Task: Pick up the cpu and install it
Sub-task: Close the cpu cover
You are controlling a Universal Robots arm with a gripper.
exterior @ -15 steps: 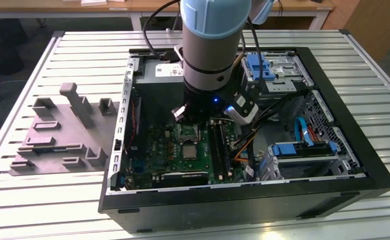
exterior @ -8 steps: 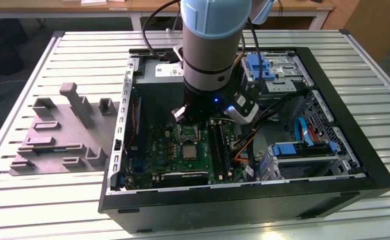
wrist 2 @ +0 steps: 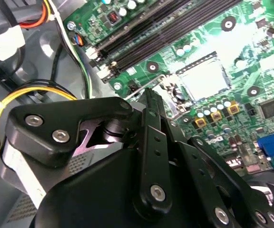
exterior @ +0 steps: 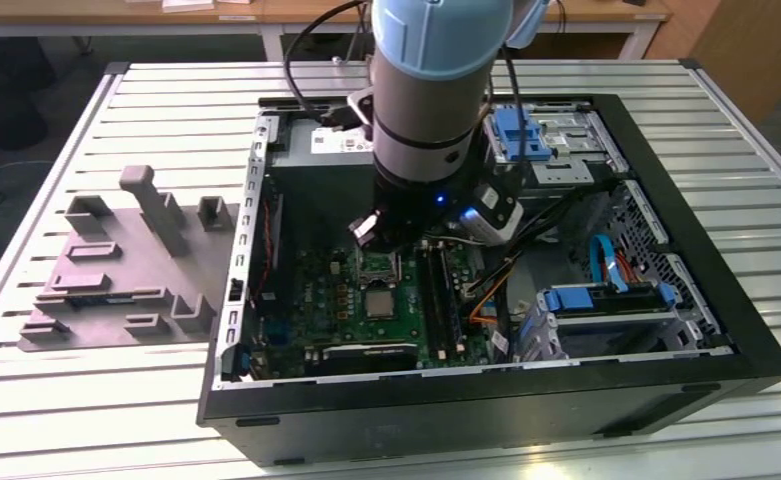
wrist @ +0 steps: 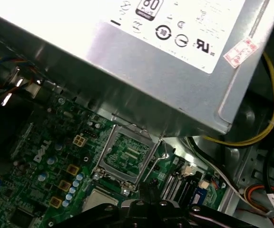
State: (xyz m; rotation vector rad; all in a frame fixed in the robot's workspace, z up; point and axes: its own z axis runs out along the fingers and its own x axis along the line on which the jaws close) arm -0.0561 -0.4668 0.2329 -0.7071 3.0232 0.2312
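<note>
Inside an open black computer case [exterior: 710, 330] on a slatted metal bench [exterior: 163, 90], the black end effector [exterior: 379, 240] of a blue-and-grey robot arm [exterior: 430, 90] hung low over a green circuit board [exterior: 323, 300]. The end effector was together, and both wrist views looked along its dark linkage. Nothing showed in its grasp.

The cpu, a small flat silvery square chip [exterior: 381, 303], lay flat on the board just beyond the end effector's tip [wrist 2: 147, 95] and apart from it. In the second wrist view the chip [wrist 2: 203, 78] glared pale. It seemed to rest in the socket bed, though whether it was fully seated was unclear. Between chip and tip stood a rectangular metal socket frame [wrist: 127, 154], hinged up and open. A big grey metal box with a white label [wrist: 175, 61] rose close behind the end effector. Long black memory slots [wrist 2: 165, 23] ran beside the chip, and a yellow cable [wrist 2: 27, 97] looped near the wrist.

Judged from this, good work here probably meant staying square to the chip's edges, handling it only by its thin rim, keeping it level, and staying off the raised frame, the slots and the loose cable. Pressing down risked harm to the socket's contacts.
</note>
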